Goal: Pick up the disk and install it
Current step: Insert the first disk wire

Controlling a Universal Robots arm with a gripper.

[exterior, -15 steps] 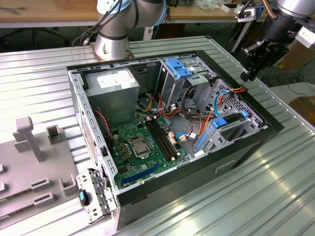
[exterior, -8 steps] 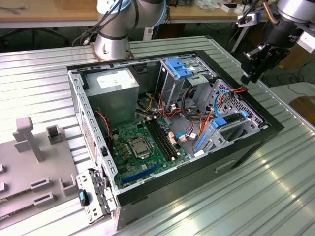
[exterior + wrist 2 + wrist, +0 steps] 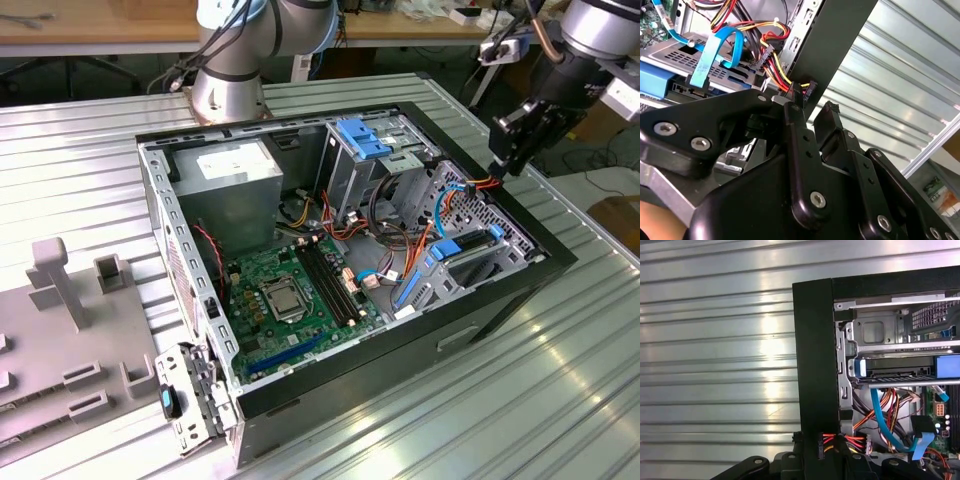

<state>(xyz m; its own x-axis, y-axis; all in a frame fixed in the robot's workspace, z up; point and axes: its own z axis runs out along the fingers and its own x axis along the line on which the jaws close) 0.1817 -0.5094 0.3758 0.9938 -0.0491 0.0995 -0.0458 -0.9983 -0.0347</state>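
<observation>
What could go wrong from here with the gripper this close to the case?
The gripper hangs right at the case wall, so a small slip may strike the rim. A connector with red and yellow wires lies just beside it and could snag or get pulled.

This looks like a robotics lab: an open computer case [image 3: 420, 345] lies on a ribbed metal table [image 3: 80, 170], a robot arm's base [image 3: 228, 88] stands at the table's far edge, and wooden desks [image 3: 100, 22] with cables [image 3: 180, 75] stand behind.

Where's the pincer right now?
The pincer is at the exterior view's right, over the rim of the open computer case, beside the end of the red and yellow cable.
</observation>
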